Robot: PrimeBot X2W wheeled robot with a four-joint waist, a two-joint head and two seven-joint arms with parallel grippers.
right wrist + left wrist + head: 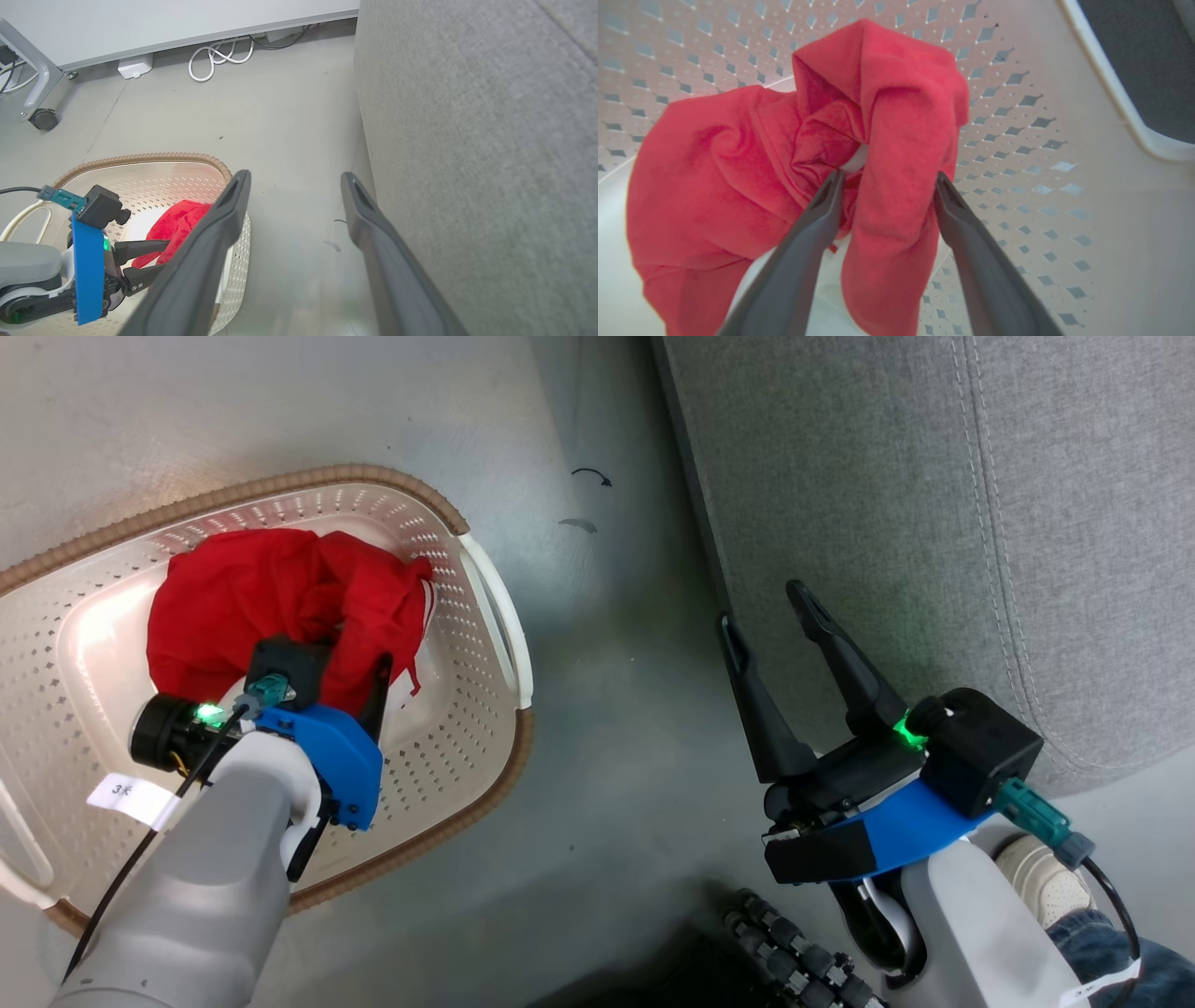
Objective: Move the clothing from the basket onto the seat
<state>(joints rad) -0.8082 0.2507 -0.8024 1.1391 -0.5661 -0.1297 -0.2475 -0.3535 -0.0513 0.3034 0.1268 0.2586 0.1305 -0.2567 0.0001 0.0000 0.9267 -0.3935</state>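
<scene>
Left gripper (889, 175) deep inside the basket (485, 607), perforated wall close behind; fingers spread wide astride a fold of the clothing (714, 163). Right gripper (761, 604) outside the basket, splayed, empty.

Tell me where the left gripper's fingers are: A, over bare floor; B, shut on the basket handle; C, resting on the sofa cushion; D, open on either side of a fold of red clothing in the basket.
D: the left wrist view shows the left gripper open, its fingers straddling a fold of the red clothing inside the basket.
</scene>
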